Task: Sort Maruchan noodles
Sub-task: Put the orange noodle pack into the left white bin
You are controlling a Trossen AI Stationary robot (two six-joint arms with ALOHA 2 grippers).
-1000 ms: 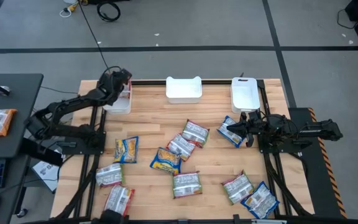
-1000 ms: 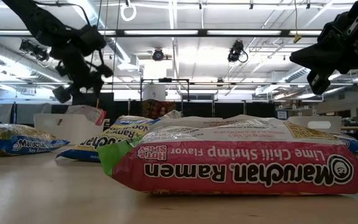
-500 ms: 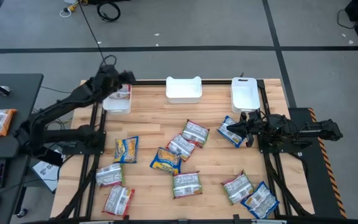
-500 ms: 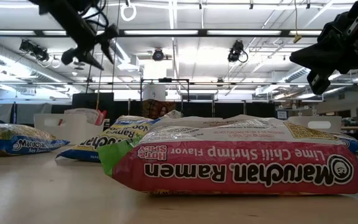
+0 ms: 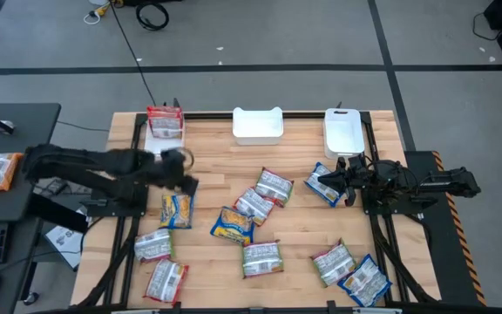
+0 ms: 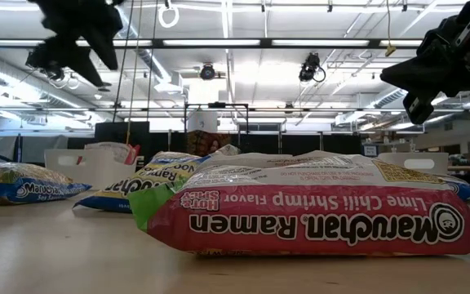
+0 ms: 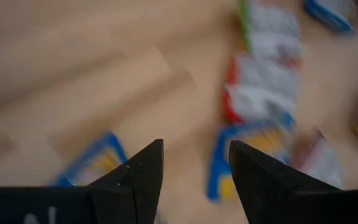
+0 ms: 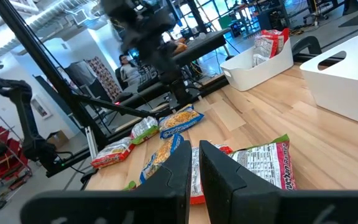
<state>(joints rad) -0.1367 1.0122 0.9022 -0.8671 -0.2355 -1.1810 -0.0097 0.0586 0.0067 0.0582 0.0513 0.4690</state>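
While the left pincer [image 5: 184, 167] hung well above the table with its fingers apart and empty, a blue-yellow packet [image 5: 177, 209] lay under it. The high view showed the red packet [image 5: 165, 121] inside the far bin [image 5: 151, 145]. The right pincer [image 5: 347, 172] waited, clenched.

Eleven crinkly plastic ramen packets [image 5: 263, 259] show in all: one in a bin, ten on the table. Three white rectangular plastic bins [image 5: 258, 126] stand at twelve o'clock.
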